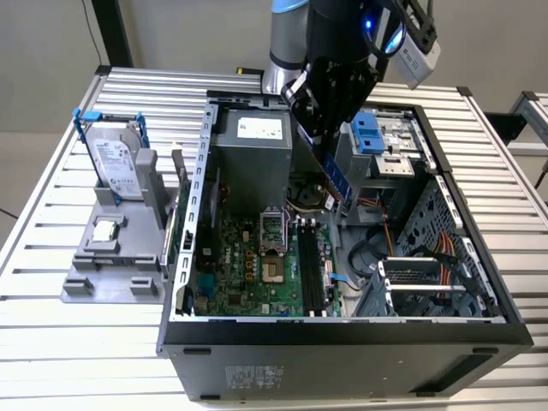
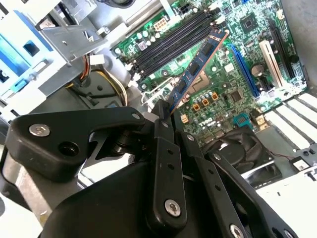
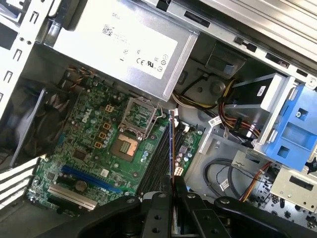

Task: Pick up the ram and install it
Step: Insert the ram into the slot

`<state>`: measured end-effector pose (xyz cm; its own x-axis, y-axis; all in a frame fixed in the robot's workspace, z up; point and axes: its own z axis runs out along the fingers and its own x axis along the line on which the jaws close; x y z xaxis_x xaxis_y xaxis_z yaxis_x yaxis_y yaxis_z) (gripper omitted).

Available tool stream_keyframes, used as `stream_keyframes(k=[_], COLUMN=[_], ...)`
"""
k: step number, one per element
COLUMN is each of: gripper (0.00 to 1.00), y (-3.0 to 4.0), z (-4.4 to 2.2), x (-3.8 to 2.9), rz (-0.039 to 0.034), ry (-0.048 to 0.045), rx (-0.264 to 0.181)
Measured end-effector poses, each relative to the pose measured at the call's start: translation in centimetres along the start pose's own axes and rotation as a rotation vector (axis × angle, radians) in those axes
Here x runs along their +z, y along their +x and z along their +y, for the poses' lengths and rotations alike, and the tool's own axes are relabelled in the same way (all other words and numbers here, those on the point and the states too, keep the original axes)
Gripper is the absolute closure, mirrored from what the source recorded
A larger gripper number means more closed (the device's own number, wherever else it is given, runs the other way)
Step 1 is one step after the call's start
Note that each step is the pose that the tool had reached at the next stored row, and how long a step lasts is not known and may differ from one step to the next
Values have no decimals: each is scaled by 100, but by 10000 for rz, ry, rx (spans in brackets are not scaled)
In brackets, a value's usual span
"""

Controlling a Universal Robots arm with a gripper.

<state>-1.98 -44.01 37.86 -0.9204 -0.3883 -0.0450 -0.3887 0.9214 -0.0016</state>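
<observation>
The ram (image 1: 334, 175) is a long, thin blue-black stick that hangs tilted inside the open computer case (image 1: 184, 257), above the motherboard. My gripper (image 1: 312, 120) is shut on its upper end. In the second wrist view the ram (image 2: 198, 67) slants out from the gripper (image 2: 161, 108) over the green board, its far end beside the black memory slots (image 2: 171, 37). In the first wrist view the ram (image 3: 172, 144) appears edge-on, rising from the gripper (image 3: 172, 182) at an angle to the memory slots (image 3: 157, 166). In the exterior view the slots (image 1: 310, 267) lie below and in front of the stick.
A grey power supply (image 1: 253, 154) fills the case's back. The processor socket (image 1: 272, 272) is beside the slots. A blue drive bracket (image 1: 370, 133) and loose cables (image 1: 398, 231) sit on the exterior view's right. A hard drive (image 1: 116, 163) and a square chip (image 1: 104, 229) rest in a grey holder outside.
</observation>
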Motion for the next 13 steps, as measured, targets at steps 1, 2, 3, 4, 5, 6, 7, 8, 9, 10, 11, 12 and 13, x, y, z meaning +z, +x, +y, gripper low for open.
stream_keyframes(k=[1, 2, 3, 4, 5, 6, 7, 8, 9, 10, 11, 12, 13], gripper=[100, 100, 100, 100, 100, 100, 100, 100, 100, 100, 100, 100, 100], y=[0, 0, 0, 0, 0, 0, 0, 0, 0, 0, 0, 0, 0], z=[0, 0, 0, 0, 0, 0, 0, 0, 0, 0, 0, 0, 0], x=[0, 0, 0, 0, 0, 0, 0, 0, 0, 0, 0, 0, 0], rz=[0, 0, 1, 1, 1, 1, 1, 1, 1, 1, 1, 1, 1], ry=[3, 7, 10, 14, 17, 21, 24, 28, 32, 35, 40, 43, 46], rx=[75, 149, 227, 307, 383, 462, 549, 626, 711, 801, 890, 971, 1058])
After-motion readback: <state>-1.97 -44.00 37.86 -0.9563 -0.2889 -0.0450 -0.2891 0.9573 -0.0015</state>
